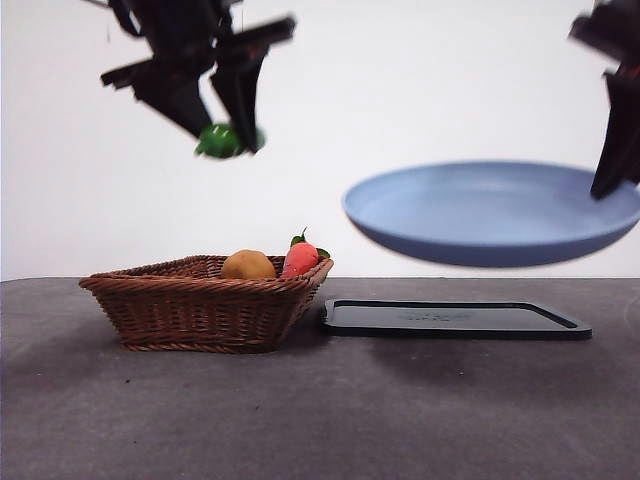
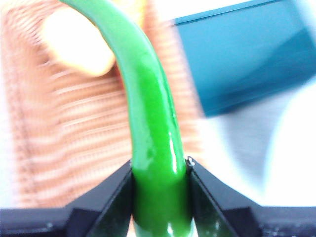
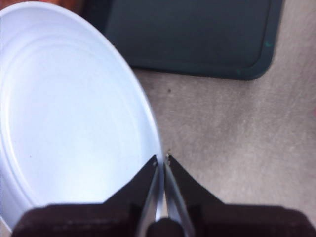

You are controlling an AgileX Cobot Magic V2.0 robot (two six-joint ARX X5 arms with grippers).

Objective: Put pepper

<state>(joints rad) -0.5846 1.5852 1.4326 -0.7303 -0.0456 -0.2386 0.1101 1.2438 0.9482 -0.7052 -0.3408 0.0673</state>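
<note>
Front view shows the left gripper [image 1: 232, 135] high at about 11 o'clock, dark and tilted, with the pepper [image 1: 221, 141] caught between its 2 jaws. Only a rounded green end of the pepper shows there, hanging in the air well above the basket [image 1: 200, 310]. Left wrist view gives the closer look: the 2 black jaws of the left gripper [image 2: 160, 170] pinch the pepper [image 2: 150, 133] on both sides, and the glossy green body curves away from them over the blurred weave of the basket [image 2: 74, 143], with a pale round shape lying in it.

At about 3 o'clock in the front view, the right gripper [image 1: 612, 175] holds a blue plate [image 1: 490, 215] by its rim, lifted clear of the table [image 1: 320, 400] and tilted slightly. Right wrist view shows the right gripper [image 3: 161, 159] with its jaws pressed onto the thin edge of the plate [image 3: 69, 113], the table [image 3: 237, 138] far beneath.

On the table, the basket sits at about 8 o'clock and holds a round yellow-brown potato [image 1: 248, 265] and a red-orange carrot [image 1: 300, 258] with green leaves, side by side. A flat dark tray [image 1: 455, 318] lies just beside the basket, under the raised plate, and appears too in the right wrist view [image 3: 192, 34].
</note>
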